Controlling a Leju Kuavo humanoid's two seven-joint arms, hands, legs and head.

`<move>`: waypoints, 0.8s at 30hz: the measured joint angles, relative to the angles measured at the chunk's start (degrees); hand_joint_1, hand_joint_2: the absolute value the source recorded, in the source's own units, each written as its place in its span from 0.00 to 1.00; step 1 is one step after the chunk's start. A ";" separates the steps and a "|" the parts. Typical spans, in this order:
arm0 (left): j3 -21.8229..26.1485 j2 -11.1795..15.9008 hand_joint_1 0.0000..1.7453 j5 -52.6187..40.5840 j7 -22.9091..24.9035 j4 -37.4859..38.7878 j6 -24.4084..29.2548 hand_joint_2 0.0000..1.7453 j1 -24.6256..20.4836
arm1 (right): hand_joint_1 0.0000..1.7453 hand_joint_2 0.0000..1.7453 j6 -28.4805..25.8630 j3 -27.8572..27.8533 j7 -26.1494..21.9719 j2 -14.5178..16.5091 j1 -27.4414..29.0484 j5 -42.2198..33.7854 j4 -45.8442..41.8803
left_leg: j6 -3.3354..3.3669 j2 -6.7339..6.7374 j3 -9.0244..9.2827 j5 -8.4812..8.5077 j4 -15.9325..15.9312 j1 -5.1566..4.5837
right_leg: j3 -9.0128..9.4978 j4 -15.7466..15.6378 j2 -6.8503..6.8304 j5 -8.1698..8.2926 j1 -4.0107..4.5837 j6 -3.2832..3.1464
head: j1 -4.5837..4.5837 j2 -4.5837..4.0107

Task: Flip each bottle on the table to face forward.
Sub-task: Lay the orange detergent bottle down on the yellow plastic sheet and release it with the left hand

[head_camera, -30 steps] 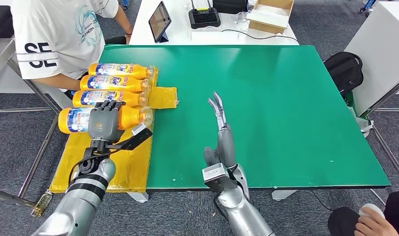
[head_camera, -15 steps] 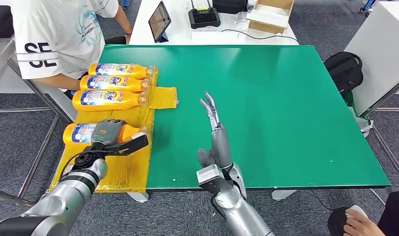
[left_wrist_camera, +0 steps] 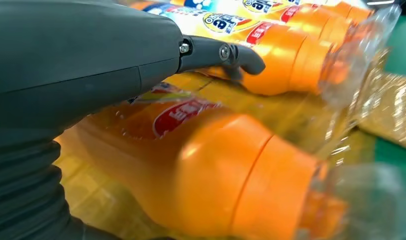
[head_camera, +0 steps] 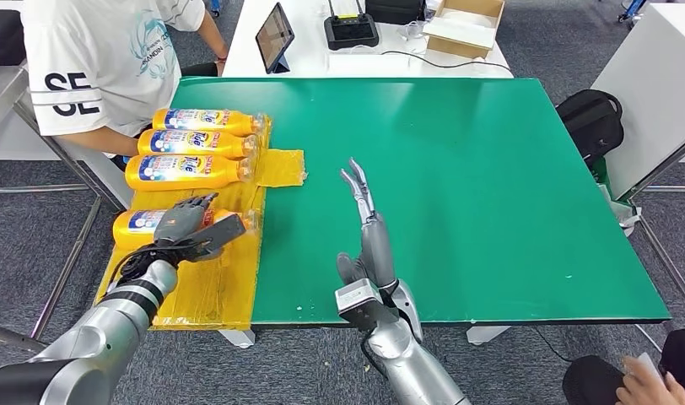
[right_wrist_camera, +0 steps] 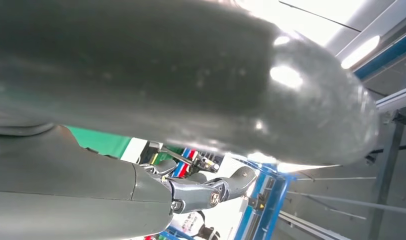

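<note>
Four orange bottles lie on their sides on a yellow mat (head_camera: pixel 213 287) at the left of the green table (head_camera: pixel 491 186), caps pointing right. The three far ones (head_camera: pixel 208 121), (head_camera: pixel 196 143), (head_camera: pixel 187 170) lie side by side with their labels up. The nearest bottle (head_camera: pixel 135 224) lies apart from them, a blue and white label showing. My left hand (head_camera: pixel 191 224) rests on top of this bottle (left_wrist_camera: pixel 201 165), fingers stretched out over it and not wrapped around it. My right hand (head_camera: pixel 366 221) stands open on edge above the green table, fingers straight, holding nothing.
A person in a white shirt (head_camera: pixel 94 59) stands at the table's far left corner, close to the bottles. A white desk behind holds a tablet (head_camera: pixel 274 35) and a cardboard box (head_camera: pixel 464 24). A black backpack (head_camera: pixel 590 121) sits on the floor at the right.
The nearest bottle has come toward me, away from the other three, under my left hand. That hand's fingers have loosened and now lie over it. My right hand shifted slightly left.
</note>
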 joint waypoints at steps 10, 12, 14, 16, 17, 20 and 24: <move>3.73 -0.39 0.00 11.27 -10.31 -0.03 -14.82 0.00 -0.60 | 0.00 0.00 1.11 -0.46 0.45 0.00 -1.01 -2.24 2.01 | -0.01 -0.01 0.12 0.02 0.00 0.00 | 0.12 0.02 0.00 0.00 0.00 -0.01 | 0.01 0.00; 4.37 -0.39 0.00 14.02 -12.34 -0.15 -18.00 0.00 -0.57 | 0.00 0.00 1.31 -0.79 0.43 0.00 -1.28 -2.79 2.76 | -0.02 -0.01 0.13 0.03 0.00 0.00 | 0.14 0.02 0.00 0.00 0.00 -0.01 | 0.01 0.00; 4.86 -0.39 0.00 16.00 -13.73 -0.30 -20.07 0.00 -0.49 | 0.00 0.00 1.43 -1.09 0.42 0.00 -1.46 -3.25 3.45 | -0.02 -0.01 0.14 0.03 0.00 0.00 | 0.14 0.03 0.00 0.00 0.00 -0.01 | 0.01 0.00; 5.33 -0.38 0.00 17.64 -14.97 -0.40 -21.44 0.25 -0.38 | 0.00 0.00 1.46 -1.31 0.40 0.01 -1.58 -3.54 4.03 | -0.02 -0.01 0.14 0.03 0.00 0.00 | 0.14 0.03 0.00 0.00 0.00 -0.01 | 0.00 0.00; 5.65 -0.40 0.00 18.97 -15.86 -0.55 -22.16 0.50 -0.21 | 0.00 0.00 1.47 -1.42 0.39 0.01 -1.64 -3.69 4.28 | -0.02 -0.01 0.14 0.03 0.00 0.00 | 0.14 0.03 0.00 0.00 0.00 -0.01 | 0.00 0.00; 7.09 -1.06 0.00 27.86 -18.09 -3.13 -22.36 1.00 1.71 | 0.00 0.00 1.37 -1.81 0.39 0.04 -1.67 -3.88 4.91 | -0.02 0.01 0.13 0.03 0.00 0.00 | 0.09 0.02 0.01 0.00 0.00 -0.01 | 0.00 0.00; 9.46 -4.22 0.00 45.92 -18.69 -12.33 -10.19 1.00 6.16 | 0.00 0.00 0.07 -2.09 0.22 0.17 -1.23 -1.90 5.23 | -0.02 0.02 0.05 0.02 0.00 -0.01 | 0.02 0.01 0.01 0.00 -0.01 0.00 | 0.01 0.00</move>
